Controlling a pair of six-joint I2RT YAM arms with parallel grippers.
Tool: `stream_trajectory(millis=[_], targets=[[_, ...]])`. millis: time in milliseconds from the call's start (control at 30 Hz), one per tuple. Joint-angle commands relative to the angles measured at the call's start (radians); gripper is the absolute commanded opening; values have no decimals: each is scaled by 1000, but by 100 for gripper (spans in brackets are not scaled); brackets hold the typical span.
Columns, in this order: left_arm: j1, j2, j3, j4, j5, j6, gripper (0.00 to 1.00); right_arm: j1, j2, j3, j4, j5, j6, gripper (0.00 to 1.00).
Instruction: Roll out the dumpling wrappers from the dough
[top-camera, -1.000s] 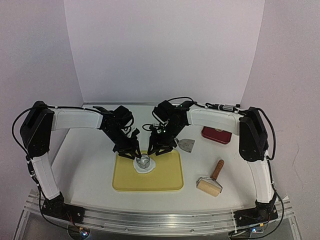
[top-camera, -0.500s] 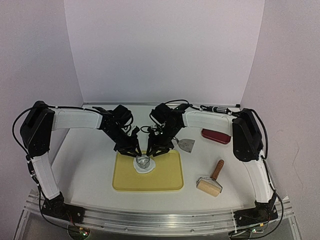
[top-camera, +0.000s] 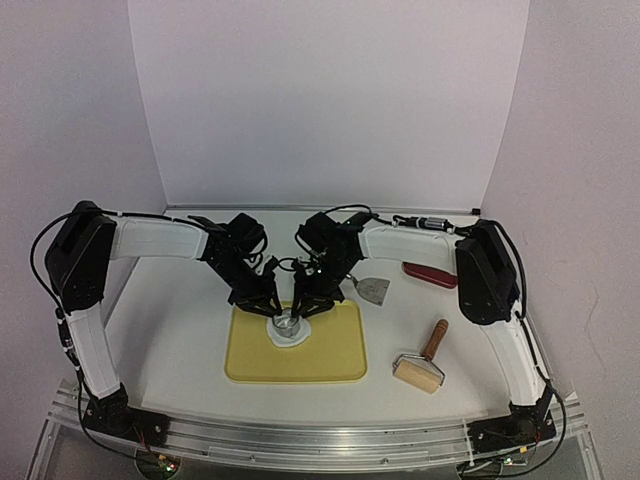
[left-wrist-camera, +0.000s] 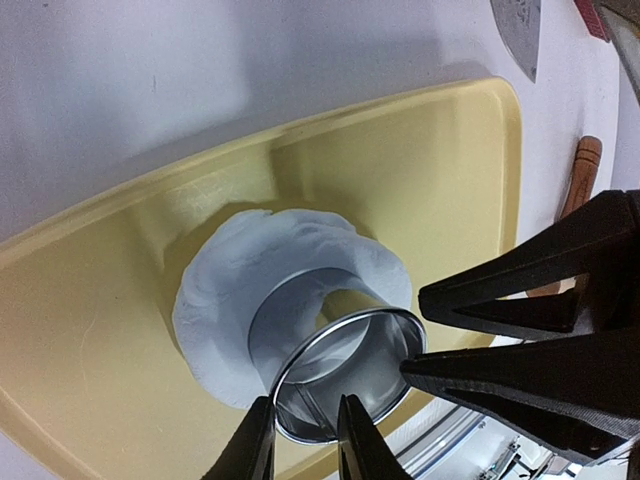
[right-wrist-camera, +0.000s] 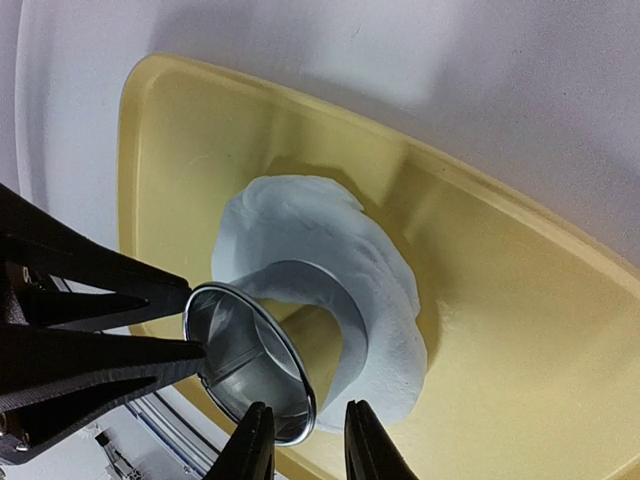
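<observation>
The left gripper (left-wrist-camera: 305, 447) has its two black fingers a little apart, astride the near rim of the small shiny steel ring cutter (left-wrist-camera: 335, 385). The gap looks wider than the thin wall, so no pinch shows. The right gripper (right-wrist-camera: 305, 440) stands the same way on the opposite rim, narrowly parted and clamping nothing that I can see.

From above, the left gripper reaches the ring from about 10 o'clock and the right from about 1 o'clock. Their tips nearly meet over the ring.

The ring stands on the dough (left-wrist-camera: 240, 275), a soft matte white, roundish flattened sheet with a wavy edge. The dough lies in the 12 o'clock half of the shallow yellow tray (top-camera: 335, 360), near the middle of the white tabletop (top-camera: 170, 320). No separate cut wrapper is visible; the ring hides whatever is inside it.

The dough should handle as light, limp and tacky. It is likely to stretch or tear if pulled, and may cling to the steel. It is best lifted gently at the outer margin.

The ring is stiff, light and slick, so the sound hold is across its wall at the top rim, on opposite sides.

Off the tray there is a flat metal scraper (top-camera: 374, 290) at 1 o'clock and a red case (top-camera: 432, 272) at 2 o'clock. A wooden roller with a handle (top-camera: 420, 368) lies at 4 o'clock.
</observation>
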Motion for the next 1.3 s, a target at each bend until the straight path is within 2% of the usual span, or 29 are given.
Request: stream_trajectory(millis=[0,433,600,767,900,1267], targets=[[2,29,-1,6,-14,25,22,6,25,34,4,-8,-6,25],[2,32,-4,1,-13,40,21,6,45,20,4,3,-9,15],[2,-6,-6,8,-22,52,31,6,47,20,4,7,-12,14],[2,-13,-13,12,-26,56,32,7,50,21,4,7,-14,14],[2,9,-16,13,-22,57,23,6,53,24,2,9,-16,13],[2,40,-54,24,0,85,11,6,67,-6,1,20,-25,10]])
